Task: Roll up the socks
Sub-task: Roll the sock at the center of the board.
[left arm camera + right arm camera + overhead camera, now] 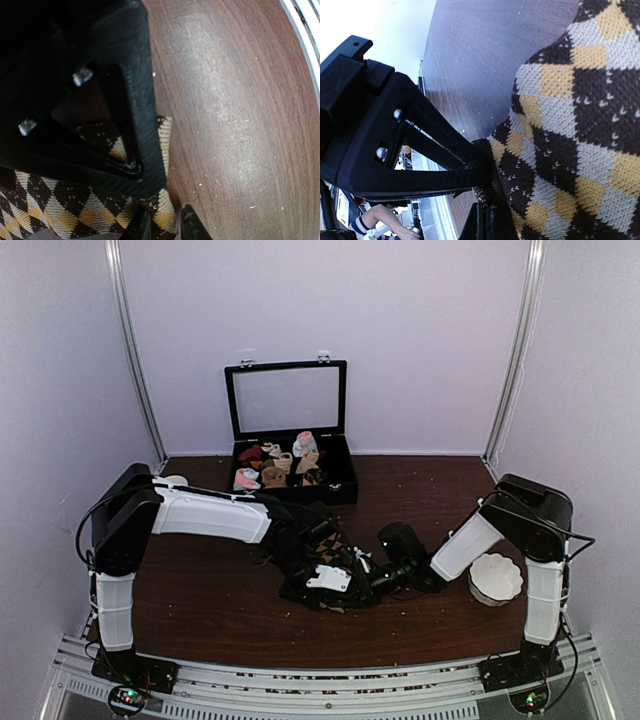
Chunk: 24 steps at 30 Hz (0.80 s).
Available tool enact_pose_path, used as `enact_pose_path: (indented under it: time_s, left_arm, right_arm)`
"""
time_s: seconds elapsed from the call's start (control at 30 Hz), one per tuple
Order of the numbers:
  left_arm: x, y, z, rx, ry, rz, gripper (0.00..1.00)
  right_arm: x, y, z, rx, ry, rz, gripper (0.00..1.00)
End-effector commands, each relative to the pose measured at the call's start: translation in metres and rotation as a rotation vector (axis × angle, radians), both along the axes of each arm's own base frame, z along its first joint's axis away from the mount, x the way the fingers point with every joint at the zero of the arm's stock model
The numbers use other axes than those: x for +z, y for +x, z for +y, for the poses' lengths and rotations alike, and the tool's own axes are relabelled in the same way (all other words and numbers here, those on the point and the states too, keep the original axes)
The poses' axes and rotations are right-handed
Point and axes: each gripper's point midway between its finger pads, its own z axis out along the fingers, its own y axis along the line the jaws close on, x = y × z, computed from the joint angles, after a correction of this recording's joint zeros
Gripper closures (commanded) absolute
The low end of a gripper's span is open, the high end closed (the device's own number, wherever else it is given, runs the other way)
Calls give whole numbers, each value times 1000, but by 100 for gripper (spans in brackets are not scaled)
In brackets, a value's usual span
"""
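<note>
The left gripper (162, 227) is open astride the edge of the dark brown knitted socks (60, 205) with tan argyle diamonds, which are lying mid-way across the dark wooden counter (225, 125). The right gripper (481, 222) is pressing together at their opposite edge. Only the top view is showing both arms reaching inward, low.

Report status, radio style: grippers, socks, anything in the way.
Right gripper shut on socks. Left gripper astride sock edge, grip unconfirmed. White bowl at right, apart from socks.

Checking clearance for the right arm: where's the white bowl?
Top view: the bowl sits on the right side of the table, tucked inside the bend of the right arm.
</note>
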Motion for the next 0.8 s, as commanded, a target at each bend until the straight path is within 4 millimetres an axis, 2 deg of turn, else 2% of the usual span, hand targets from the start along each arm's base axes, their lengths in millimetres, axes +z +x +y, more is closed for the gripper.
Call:
enact_pose_path:
  time_s: [0.0,0.2,0.37,0.53,0.63,0.77]
  left_arm:
    - [-24,-6,14,-10,78,40,82]
    - [-31,-7,19,-3,130,65,100]
    - [-37,-15,27,20,190,164,100]
    - [-40,-12,35,66,238,252,100]
    - [-40,-10,36,82,246,271,100]
    - [-41,-9,36,106,263,299,100]
  right_arm:
    - [-56,-26,-27,-37,-169,170,100]
    - [-53,-26,-29,-54,-168,161,100]
    - [-62,-25,-43,-69,-261,110,95]
    - [-64,-24,-61,-77,-360,36,80]
    - [-64,-27,-71,-89,-391,13,78]
    - [-61,-29,-79,-126,-386,0,69]
